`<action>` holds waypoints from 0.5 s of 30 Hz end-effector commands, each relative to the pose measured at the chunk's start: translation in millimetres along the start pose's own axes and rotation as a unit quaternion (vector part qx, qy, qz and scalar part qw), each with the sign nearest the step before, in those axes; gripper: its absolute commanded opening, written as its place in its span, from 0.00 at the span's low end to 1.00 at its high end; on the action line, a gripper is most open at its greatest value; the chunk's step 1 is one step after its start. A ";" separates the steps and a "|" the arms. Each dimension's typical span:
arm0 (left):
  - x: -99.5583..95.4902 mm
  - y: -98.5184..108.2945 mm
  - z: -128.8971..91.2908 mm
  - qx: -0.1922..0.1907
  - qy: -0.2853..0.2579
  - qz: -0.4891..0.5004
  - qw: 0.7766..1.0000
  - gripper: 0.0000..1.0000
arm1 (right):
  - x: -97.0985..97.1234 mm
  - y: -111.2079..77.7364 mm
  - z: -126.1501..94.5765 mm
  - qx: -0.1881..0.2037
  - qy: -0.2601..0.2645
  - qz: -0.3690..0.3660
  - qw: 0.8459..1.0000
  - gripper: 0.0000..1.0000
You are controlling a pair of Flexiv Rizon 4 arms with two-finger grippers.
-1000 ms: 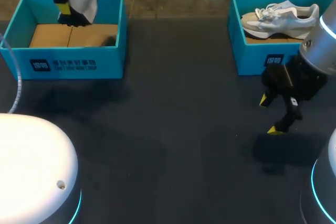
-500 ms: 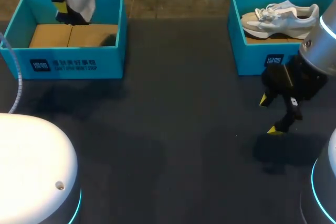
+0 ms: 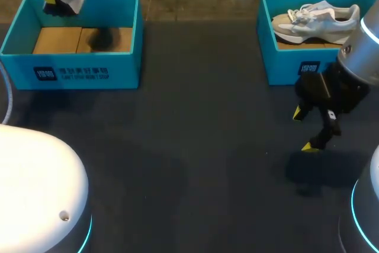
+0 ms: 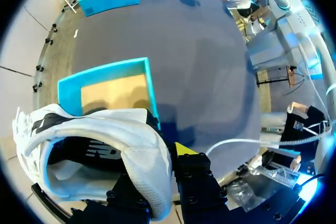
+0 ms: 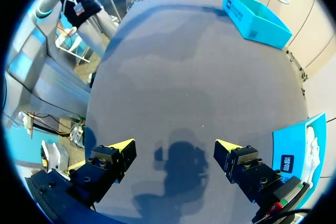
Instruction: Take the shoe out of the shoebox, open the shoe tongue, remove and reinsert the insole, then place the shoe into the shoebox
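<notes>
Left fingers [image 3: 53, 2] are clenched on the white mesh sneaker [image 4: 113, 129], held in the air over the far edge of the teal cardboard shoebox [image 3: 89, 72], upper left of the head frame. The frame's top edge cuts off part of the sneaker there. In the left wrist view one yellow tip shows beside the sneaker's wall and the other is hidden behind it. The dark insole has a white logo. The box front has a dark label block with white print, and the box floor is bare brown cardboard. The second teal shoebox [image 3: 269, 57], upper right, has the same label, partly hidden behind the right arm. It holds a pale laced sneaker [image 3: 317, 19]. Right fingers [image 3: 304, 129] are released, spread wide, gripping nothing, above the dark grey matte surface [image 3: 201, 146] just in front of that box.
</notes>
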State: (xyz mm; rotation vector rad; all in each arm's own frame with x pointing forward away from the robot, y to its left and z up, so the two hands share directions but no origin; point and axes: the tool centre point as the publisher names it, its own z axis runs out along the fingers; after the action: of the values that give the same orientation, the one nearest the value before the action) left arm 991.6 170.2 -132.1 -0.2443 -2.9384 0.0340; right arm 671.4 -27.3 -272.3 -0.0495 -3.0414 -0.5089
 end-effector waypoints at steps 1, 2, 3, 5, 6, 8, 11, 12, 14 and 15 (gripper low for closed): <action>-22.6 32.8 -5.7 0.014 0.039 0.012 0.999 0.00 | -0.1 0.1 0.7 0.001 0.000 0.000 1.000 1.00; -24.2 36.5 -6.6 0.010 0.037 0.016 0.999 0.00 | -0.1 0.1 0.7 0.001 0.000 0.000 1.000 1.00; -27.1 44.3 -8.4 0.012 0.037 0.034 0.999 0.00 | -0.1 0.1 0.7 0.001 0.000 0.000 1.000 1.00; -29.7 53.2 -9.6 0.008 0.037 0.060 0.997 0.00 | -0.1 0.1 0.7 0.001 0.000 0.000 1.000 1.00; -30.7 60.3 -9.7 0.004 0.038 0.087 0.995 0.00 | -0.1 0.1 0.7 0.001 0.000 0.000 1.000 1.00; -32.1 68.7 -9.0 -0.010 0.035 0.129 0.991 0.00 | -0.1 0.1 0.7 0.001 0.000 0.000 1.000 1.00; -28.4 81.8 -7.4 -0.058 0.022 0.252 0.966 0.00 | -0.1 0.1 0.7 0.001 0.000 0.000 1.000 1.00; -25.0 86.6 -7.3 -0.079 0.014 0.300 0.950 0.00 | -0.1 0.1 0.7 0.001 0.000 0.000 1.000 1.00; -19.3 92.4 -7.2 -0.097 0.003 0.368 0.925 0.00 | -0.1 0.1 0.7 0.001 0.000 0.000 1.000 1.00; -13.9 101.7 -7.2 -0.116 0.005 0.423 0.899 0.00 | -0.1 0.1 0.7 0.001 0.000 0.000 1.000 1.00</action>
State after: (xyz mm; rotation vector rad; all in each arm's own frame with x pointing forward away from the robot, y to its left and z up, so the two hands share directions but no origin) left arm 1034.7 257.3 -136.4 -0.7847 -2.7760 -0.0196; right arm 671.4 -27.3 -272.3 -0.0495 -3.0415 -0.5088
